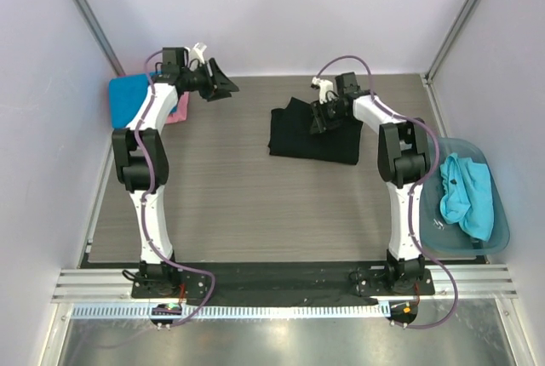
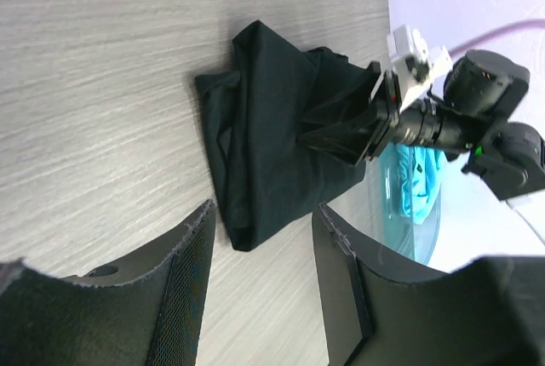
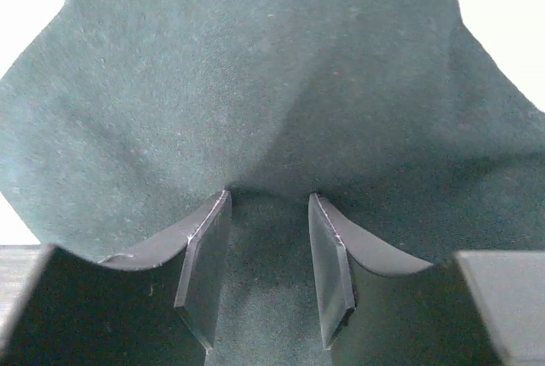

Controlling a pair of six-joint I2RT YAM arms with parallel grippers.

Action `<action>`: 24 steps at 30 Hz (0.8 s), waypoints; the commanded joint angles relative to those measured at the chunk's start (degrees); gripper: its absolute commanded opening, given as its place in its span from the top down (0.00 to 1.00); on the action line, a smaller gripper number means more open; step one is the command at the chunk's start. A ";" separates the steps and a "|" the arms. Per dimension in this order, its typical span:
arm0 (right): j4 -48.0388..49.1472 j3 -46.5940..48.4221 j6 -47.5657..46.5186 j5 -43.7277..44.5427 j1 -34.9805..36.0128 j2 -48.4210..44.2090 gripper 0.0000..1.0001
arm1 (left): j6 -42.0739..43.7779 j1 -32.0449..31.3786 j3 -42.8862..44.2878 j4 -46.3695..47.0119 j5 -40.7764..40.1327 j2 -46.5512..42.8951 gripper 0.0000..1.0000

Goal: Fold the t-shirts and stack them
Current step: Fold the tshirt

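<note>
A black t-shirt (image 1: 300, 138) (image 2: 264, 119) lies folded into a rough rectangle at the back middle of the table. My right gripper (image 1: 322, 117) (image 2: 341, 132) (image 3: 269, 197) presses down onto its middle, toward the back edge. Its jaws stand apart, with black cloth (image 3: 272, 68) bunched between and around the fingers. My left gripper (image 1: 223, 87) (image 2: 264, 213) hovers open and empty at the back left, pointing toward the black shirt. Beside that arm a bright blue t-shirt (image 1: 129, 98) lies on a pink one (image 1: 177, 113). A turquoise t-shirt (image 1: 468, 191) (image 2: 417, 179) lies crumpled in the tub.
A translucent teal plastic tub (image 1: 498, 238) (image 2: 417, 230) stands off the table's right edge beside the right arm. White walls close in the back and both sides. Bare wood-grain table (image 1: 255, 204) stretches between the two arms.
</note>
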 commanded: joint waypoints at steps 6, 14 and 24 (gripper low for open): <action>-10.08 -12.16 -10.46 4.30 7.25 -6.19 0.54 | 1.99 -0.07 -3.98 -3.61 2.41 -4.17 0.50; -9.55 -20.51 -9.76 3.77 9.98 -15.58 0.54 | 5.59 -1.21 -10.48 -5.63 1.45 -5.67 0.49; -8.23 -14.62 1.22 7.46 4.63 -27.63 0.42 | 20.43 -7.54 -0.23 -12.74 -2.68 2.41 0.43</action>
